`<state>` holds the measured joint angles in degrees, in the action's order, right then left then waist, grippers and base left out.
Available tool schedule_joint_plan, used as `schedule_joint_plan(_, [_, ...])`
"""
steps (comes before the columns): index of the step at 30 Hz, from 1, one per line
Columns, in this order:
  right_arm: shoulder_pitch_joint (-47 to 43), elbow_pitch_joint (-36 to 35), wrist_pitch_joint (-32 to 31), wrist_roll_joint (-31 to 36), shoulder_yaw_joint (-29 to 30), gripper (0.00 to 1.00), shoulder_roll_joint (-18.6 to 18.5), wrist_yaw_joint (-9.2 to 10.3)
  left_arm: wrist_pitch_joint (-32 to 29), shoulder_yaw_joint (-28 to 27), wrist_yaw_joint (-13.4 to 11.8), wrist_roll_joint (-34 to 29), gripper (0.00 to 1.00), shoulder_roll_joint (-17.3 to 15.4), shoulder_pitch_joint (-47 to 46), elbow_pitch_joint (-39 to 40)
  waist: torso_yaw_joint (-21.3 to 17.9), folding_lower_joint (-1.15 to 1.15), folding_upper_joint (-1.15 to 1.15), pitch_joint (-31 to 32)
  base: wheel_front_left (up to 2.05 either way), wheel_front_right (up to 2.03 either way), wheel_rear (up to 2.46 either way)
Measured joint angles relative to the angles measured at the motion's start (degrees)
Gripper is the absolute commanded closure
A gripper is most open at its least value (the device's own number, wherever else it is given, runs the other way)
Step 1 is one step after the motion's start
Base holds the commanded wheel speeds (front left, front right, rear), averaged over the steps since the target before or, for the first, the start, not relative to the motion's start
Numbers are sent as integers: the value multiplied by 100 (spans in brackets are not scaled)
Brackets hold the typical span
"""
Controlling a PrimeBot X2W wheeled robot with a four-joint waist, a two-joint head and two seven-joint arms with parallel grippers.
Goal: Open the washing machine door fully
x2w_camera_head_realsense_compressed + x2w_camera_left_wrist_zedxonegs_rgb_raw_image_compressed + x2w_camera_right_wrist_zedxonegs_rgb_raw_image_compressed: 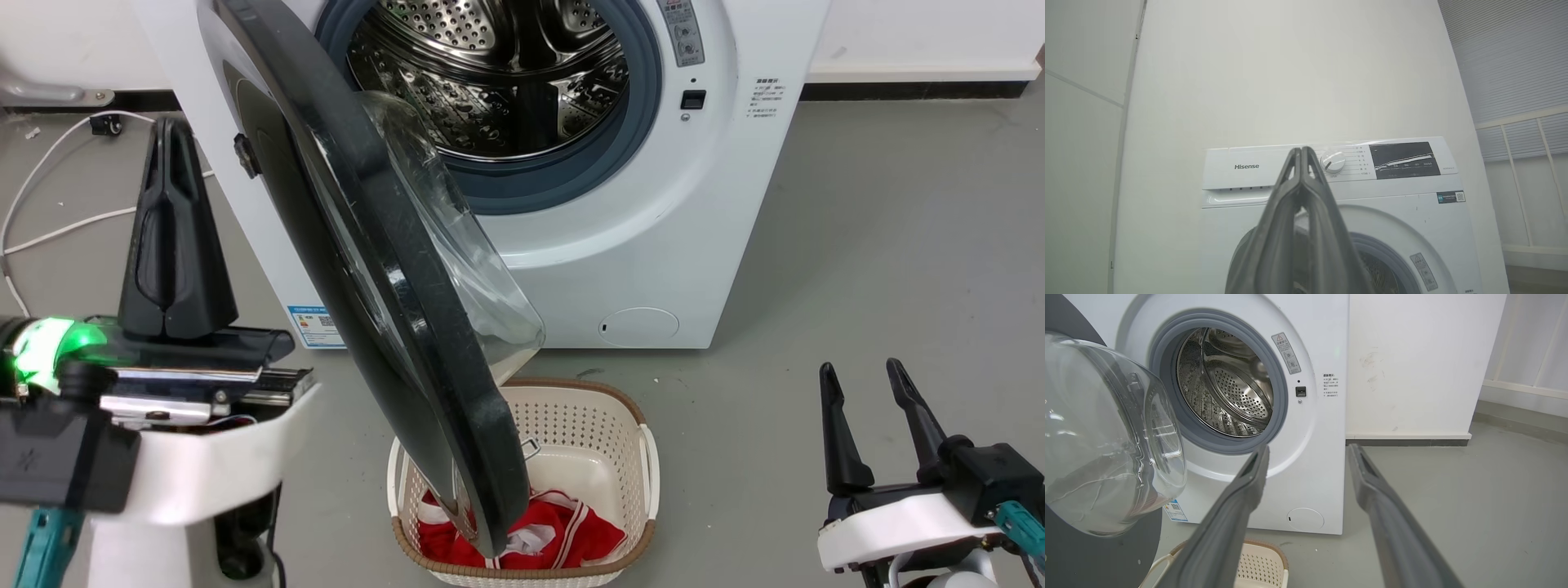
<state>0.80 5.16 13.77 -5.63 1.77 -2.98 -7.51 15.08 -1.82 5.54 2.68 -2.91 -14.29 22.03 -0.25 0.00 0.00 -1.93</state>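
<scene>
a grey floor [898,245] is running up to a white wall [1412,355] with a dark skirting strip. the white hisense washing machine [653,245] is standing against that wall, its perforated steel drum [490,73] showing inside the grey rubber gasket [645,122]. the washing machine door [384,278] is hanging swung out on its hinge at the head view's left, roughly edge-on to the head camera, its glossy black face turning left and its clear glass bowl [1106,433] bulging right; it is standing well clear of the drum opening. in the head view its lower rim is overlapping a cream perforated basket [588,420] sitting on the floor before the machine, with a red and white garment [571,535] lying inside. the left gripper [173,126] is pointing upward just left of the door's black face, apart from it, its fingers pressing together on nothing. the right gripper [861,367] is hovering low at the right, well apart from the door, fingers spread and holding nothing. a white cable [73,224] is trailing across the floor at far left.
</scene>
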Motion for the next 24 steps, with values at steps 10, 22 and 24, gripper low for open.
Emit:
schedule_joint_plan(10, [-10, 51, -18, -44, 3, 0, 1, 0, 0, 1399, 148, 238, 100, -8, 52, 561, -59, 0, 0, 35, 0, 0, 0])
schedule_joint_plan(22, [-60, 104, -25, -91, -53, 0, 1, 0, -1194, 2778, 185, 1043, 100, -226, 1107, 49, -79, 0, 0, 110, 0, 0, 0])
schedule_joint_plan(24, [-82, 111, -25, -91, -54, 0, 1, 0, -1458, 2859, 178, 1126, 100, -296, 1316, -116, -72, 0, 0, 107, 0, 0, 0])
